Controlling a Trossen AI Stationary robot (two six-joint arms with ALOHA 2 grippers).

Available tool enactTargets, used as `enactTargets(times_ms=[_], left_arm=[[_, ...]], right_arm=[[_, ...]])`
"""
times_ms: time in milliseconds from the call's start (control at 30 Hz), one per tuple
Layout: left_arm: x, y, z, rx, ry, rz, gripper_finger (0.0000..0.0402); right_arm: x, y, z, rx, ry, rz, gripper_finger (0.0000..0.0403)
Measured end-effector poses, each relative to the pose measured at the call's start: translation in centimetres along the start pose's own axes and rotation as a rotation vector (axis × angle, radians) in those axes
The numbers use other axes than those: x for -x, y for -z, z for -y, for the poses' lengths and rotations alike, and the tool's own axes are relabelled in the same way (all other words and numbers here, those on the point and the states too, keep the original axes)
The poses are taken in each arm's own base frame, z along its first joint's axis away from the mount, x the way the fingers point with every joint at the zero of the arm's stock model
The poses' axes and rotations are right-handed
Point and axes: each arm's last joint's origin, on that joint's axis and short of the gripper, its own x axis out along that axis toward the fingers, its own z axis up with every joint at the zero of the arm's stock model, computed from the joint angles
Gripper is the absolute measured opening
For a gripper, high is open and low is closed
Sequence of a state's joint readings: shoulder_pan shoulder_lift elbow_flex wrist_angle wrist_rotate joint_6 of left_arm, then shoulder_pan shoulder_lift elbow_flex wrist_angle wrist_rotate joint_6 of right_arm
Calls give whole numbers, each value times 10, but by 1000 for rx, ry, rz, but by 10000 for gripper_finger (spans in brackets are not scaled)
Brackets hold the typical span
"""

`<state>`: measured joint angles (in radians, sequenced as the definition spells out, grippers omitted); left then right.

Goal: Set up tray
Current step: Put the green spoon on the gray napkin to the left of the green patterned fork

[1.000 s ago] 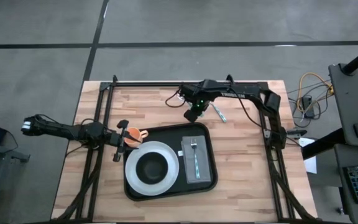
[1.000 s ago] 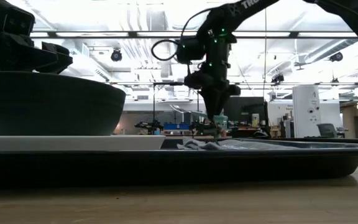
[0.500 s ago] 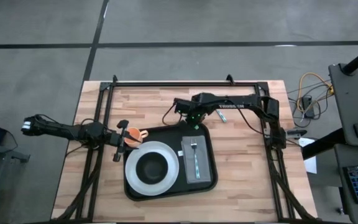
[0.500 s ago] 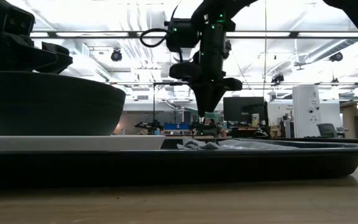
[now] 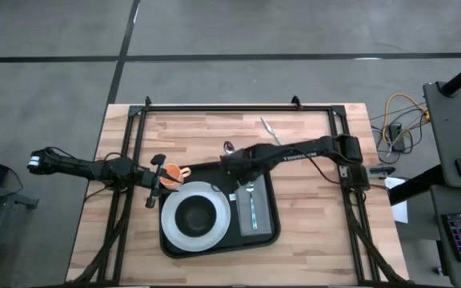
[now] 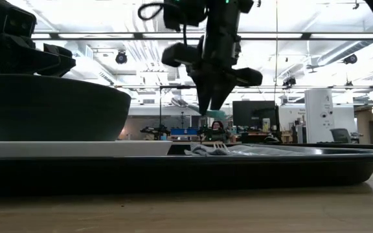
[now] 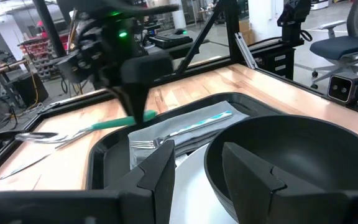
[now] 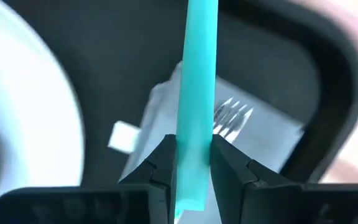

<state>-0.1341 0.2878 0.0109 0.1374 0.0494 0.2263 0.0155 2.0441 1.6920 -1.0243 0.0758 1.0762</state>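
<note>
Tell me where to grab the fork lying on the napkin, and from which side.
Grip the fork at the middle of its teal handle, coming straight down from above with the gripper fingers across the handle's width. It lies flat on the napkin inside the tray, with the plate close on one side and the tray's rim on the other, so a sideways approach looks cramped.

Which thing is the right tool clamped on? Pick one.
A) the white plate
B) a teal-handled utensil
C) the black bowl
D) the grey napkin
B: the right wrist view shows the right tool shut on the teal-handled utensil, which it holds above the tray.
</note>
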Motion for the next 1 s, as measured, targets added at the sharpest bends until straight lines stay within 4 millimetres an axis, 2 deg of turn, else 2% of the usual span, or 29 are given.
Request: enactTargets(times_ms=[200, 367, 500, 700, 867, 1000], left_arm=[[0, 0, 0, 0, 0, 0, 116], [0, 0, 0, 0, 0, 0, 116], [0, 0, 0, 0, 0, 0, 116], [0, 0, 0, 0, 0, 0, 116], [0, 0, 0, 0, 0, 0, 116], [0, 0, 0, 0, 0, 0, 116]], right_arm=[[2, 32, -22, -75, -52, 28, 56], [-9, 61, -39, -145, -71, 19, 56], [-18, 84, -50, -191, -84, 5, 56], [-16, 114, -61, -242, -120, 34, 56], [-28, 134, -65, -276, -95, 22, 56], [-34, 139, -66, -283, -82, 19, 56]])
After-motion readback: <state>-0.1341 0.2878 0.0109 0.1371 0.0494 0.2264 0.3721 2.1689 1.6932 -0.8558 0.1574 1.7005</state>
